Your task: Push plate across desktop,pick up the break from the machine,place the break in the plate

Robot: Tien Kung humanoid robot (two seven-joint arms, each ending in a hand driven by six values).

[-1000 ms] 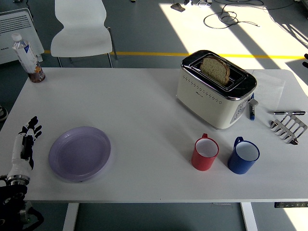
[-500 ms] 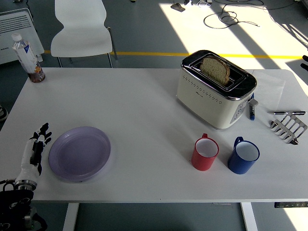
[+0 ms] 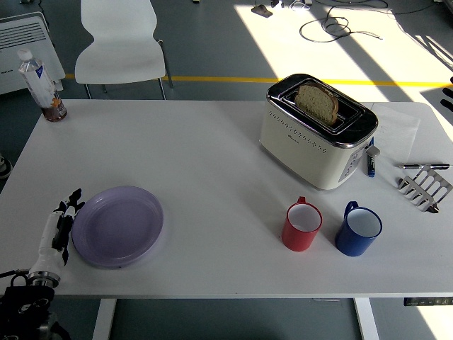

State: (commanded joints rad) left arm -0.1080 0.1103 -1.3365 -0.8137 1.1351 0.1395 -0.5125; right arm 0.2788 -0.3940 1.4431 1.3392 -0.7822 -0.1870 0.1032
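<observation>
Moved: left hand is sliding in from the counter's near-left corner toward the plate; a second back it was standing well clear of the rim, now it is lying just beside it, possibly touching.
Unmoved: plate, toaster, both mugs are sitting where they were in the earlier frames.
Left hand state: fingers are extended and held roughly together, edge-on to the plate's left rim, gripping nothing.
Right hand: only fingertips showing at the far right edge of the head view.
Plate position: lilac, lying flat near the counter's near-left corner, well apart from the toaster.
Bread position: one slice is standing upright in the toaster's slot, top half proud of the chrome; toaster is sitting toward the far-right part of the counter.
Step in hand: judging it as the start of the push, contact just being made.
How to push well: keeping the hand low against the rim, pressing at mid-height of the left side so the plate is travelling straight rightward and not spinning; going slowly, since a smooth plate on a smooth top is likely sliding freely.
Path watch: red mug and blue mug are standing near the near edge on the right; stopping the plate short of the red one.
Far-left corner: bottle with some brown drink in it, out of the way.
</observation>
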